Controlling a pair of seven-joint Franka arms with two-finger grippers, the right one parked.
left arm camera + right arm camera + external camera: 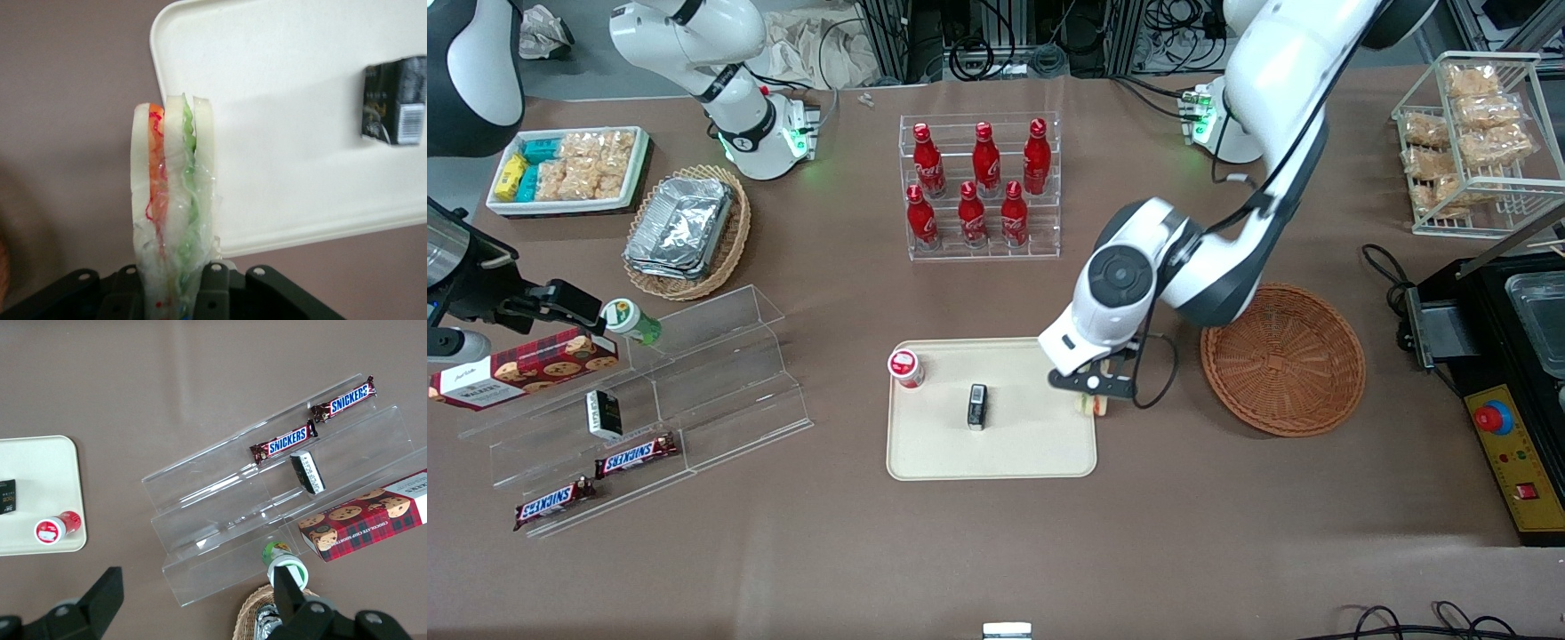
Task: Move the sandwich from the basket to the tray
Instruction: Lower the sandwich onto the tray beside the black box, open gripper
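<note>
- Front view looks steeply down over the whole worktop.
- Left wrist view sits close above the tray (300, 100) corner.
- Right wrist view looks straight down; all three share the tray (960, 453).

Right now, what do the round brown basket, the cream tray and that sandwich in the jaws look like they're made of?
The basket looks like woven wicker, reddish-brown, its strands radiating from the middle. The tray seems to be matte cream plastic, smooth with a moulded low rim. The sandwich, held by the gripper at the tray's edge, looks glossy, its layers oddly uniform, so it is probably a plastic replica.
</note>
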